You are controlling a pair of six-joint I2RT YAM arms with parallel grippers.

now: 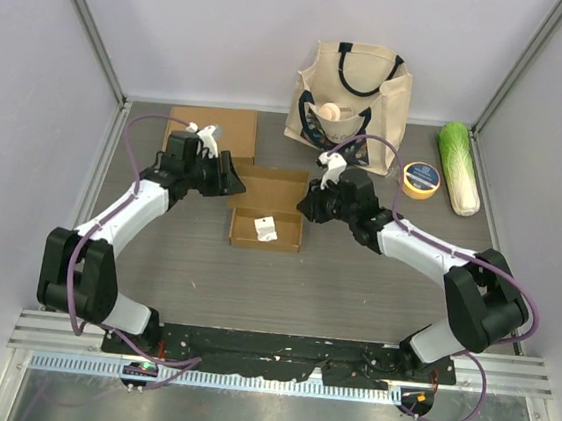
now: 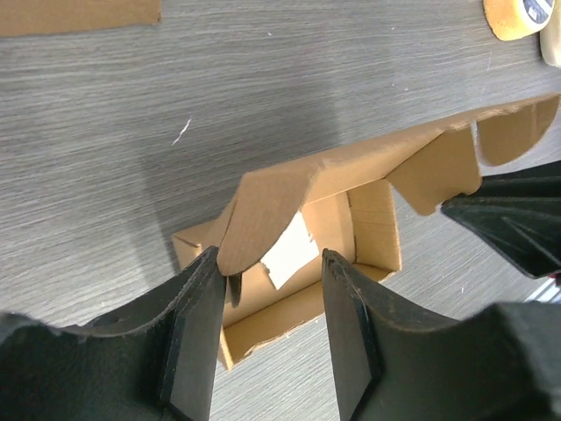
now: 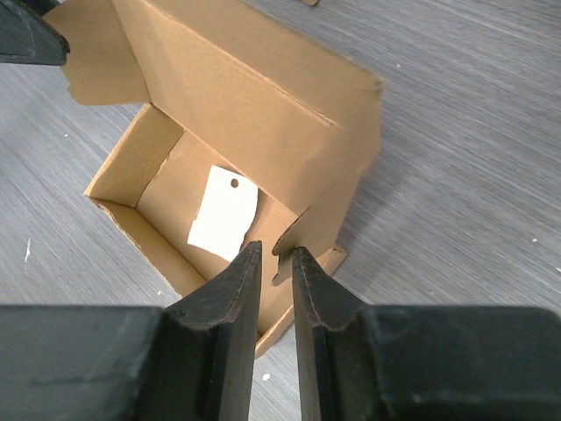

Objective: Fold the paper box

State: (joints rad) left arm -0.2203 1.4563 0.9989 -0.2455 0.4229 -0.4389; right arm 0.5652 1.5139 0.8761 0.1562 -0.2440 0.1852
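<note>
As the top view goes from left to right, a flat brown cardboard sheet point(image 1: 212, 128) lies first, at the back left of the grey wood-grain table point(image 1: 353, 289). Near its front corner the left gripper point(image 1: 232, 178) points toward the left end of the small brown cardboard box point(image 1: 283, 239). This box sits on the table in the middle, between the 2 arms. It is open on top, and a small white paper tag point(image 1: 265, 229) lies on its floor. The lid point(image 1: 274, 185) is joined at the far side and stands partly raised.

In the left wrist view the 2 fingers point(image 2: 197, 333) of the left gripper are wide apart. The rounded side flap point(image 2: 263, 219) of the lid hangs between them, its edge close to the left finger, and they do not squeeze it.

The right gripper point(image 1: 307, 205) is at the right end of the box. In the right wrist view its fingers point(image 3: 232, 298) are almost together, with only a thin gap. A small tab point(image 3: 302, 224) of the box is at the tips; I cannot tell if they pinch it.

Behind it stands a cream canvas tote bag point(image 1: 351, 95) with black handles. Further right lie a yellow roll of tape point(image 1: 421, 180) and then a green and white napa cabbage point(image 1: 459, 167).
</note>
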